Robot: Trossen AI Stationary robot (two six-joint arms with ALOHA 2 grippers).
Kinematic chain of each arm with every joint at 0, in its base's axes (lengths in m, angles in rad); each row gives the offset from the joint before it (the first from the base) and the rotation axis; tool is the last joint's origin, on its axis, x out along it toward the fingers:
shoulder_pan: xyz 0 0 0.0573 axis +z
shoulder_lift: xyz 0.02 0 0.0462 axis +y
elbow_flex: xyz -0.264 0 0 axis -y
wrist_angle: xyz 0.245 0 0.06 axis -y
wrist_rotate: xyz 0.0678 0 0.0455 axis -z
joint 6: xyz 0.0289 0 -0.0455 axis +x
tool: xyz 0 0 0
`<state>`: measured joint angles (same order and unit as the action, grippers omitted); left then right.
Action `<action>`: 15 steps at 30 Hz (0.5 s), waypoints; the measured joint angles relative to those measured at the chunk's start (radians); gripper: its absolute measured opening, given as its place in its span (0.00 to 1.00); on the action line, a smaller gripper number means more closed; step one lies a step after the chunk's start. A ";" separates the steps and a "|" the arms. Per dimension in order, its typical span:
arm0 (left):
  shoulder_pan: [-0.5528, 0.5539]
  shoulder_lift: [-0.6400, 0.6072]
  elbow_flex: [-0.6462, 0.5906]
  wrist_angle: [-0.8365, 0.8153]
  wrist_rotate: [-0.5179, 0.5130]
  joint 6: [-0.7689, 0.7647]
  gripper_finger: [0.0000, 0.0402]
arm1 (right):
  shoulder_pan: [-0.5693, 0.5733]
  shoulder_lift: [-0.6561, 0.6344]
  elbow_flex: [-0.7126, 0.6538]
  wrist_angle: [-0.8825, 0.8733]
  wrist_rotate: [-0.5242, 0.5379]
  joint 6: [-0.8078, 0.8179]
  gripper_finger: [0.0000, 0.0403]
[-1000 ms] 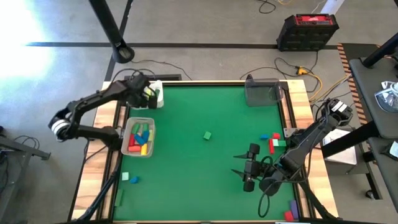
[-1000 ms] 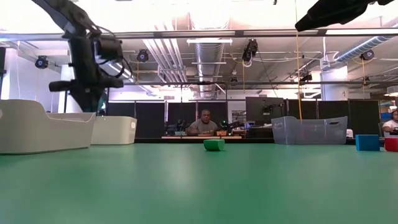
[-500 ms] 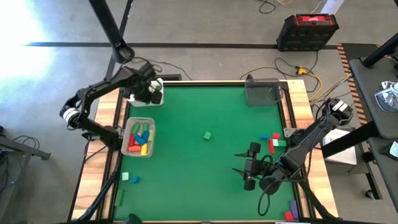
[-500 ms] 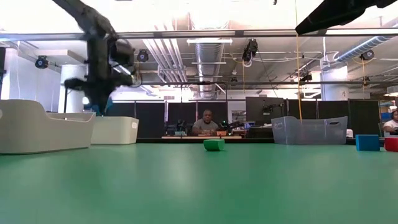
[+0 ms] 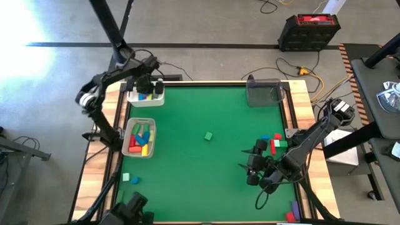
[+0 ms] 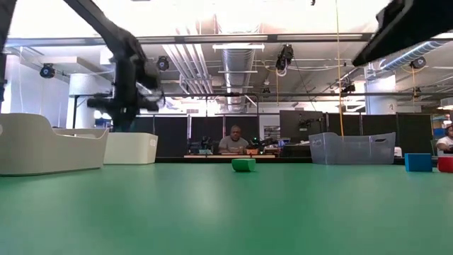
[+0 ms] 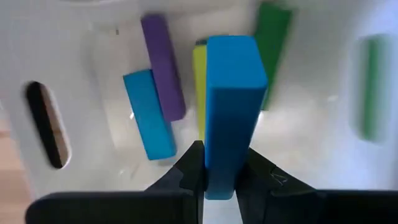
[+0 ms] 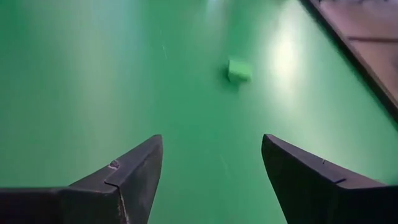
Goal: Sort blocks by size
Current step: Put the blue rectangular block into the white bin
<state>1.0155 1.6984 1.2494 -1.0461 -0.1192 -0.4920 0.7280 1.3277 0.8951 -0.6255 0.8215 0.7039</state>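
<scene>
My left gripper (image 5: 145,83) hangs over the white tray (image 5: 157,100) at the table's far left corner, shut on a blue bar block (image 7: 231,106). Purple (image 7: 163,65), blue (image 7: 148,115), yellow and green (image 7: 271,43) bars lie flat on the tray's floor. My right gripper (image 5: 252,166) stands open over the green mat at the right. A small green cube (image 8: 239,70) rests on the mat ahead of it, also seen mid-table (image 5: 208,135). Blue, red and green blocks (image 5: 275,142) lie near the right edge. My left gripper pinches the blue bar's end nearest the wrist (image 7: 219,177) between its two fingers (image 7: 191,167). The fingers point down and lie along the bar, which sticks out past the fingertips. The bar is lifted clear above the blocks in the white tray.
A grey tray (image 5: 152,122) with red, green, blue and yellow blocks sits at the left edge. A clear bin (image 5: 264,92) stands at the far right. Loose blocks lie at the near left (image 5: 130,179) and the near right corner (image 5: 292,212). A person sits beyond the table (image 6: 234,139).
My left gripper has carried the blue bar toward the table's far edge and now hangs over the white tray. My right gripper has drawn back a little toward the table's right edge, still open.
</scene>
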 joint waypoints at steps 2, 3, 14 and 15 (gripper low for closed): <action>0.009 0.061 0.011 -0.005 0.001 0.002 0.10 | 0.000 0.000 0.000 -0.066 -0.021 0.054 0.66; 0.013 0.086 0.022 -0.002 0.001 0.005 0.10 | 0.000 -0.002 0.000 -0.102 -0.022 0.083 0.67; 0.028 0.274 0.176 -0.080 0.028 0.045 0.11 | 0.000 -0.030 0.000 -0.389 -0.111 0.314 0.72; 0.028 0.281 0.187 -0.096 0.027 0.047 0.11 | 0.000 -0.032 0.000 -0.414 -0.125 0.331 0.73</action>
<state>1.0434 1.9799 1.4360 -1.1419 -0.0926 -0.4449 0.7284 1.2961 0.8951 -1.0399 0.6969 1.0350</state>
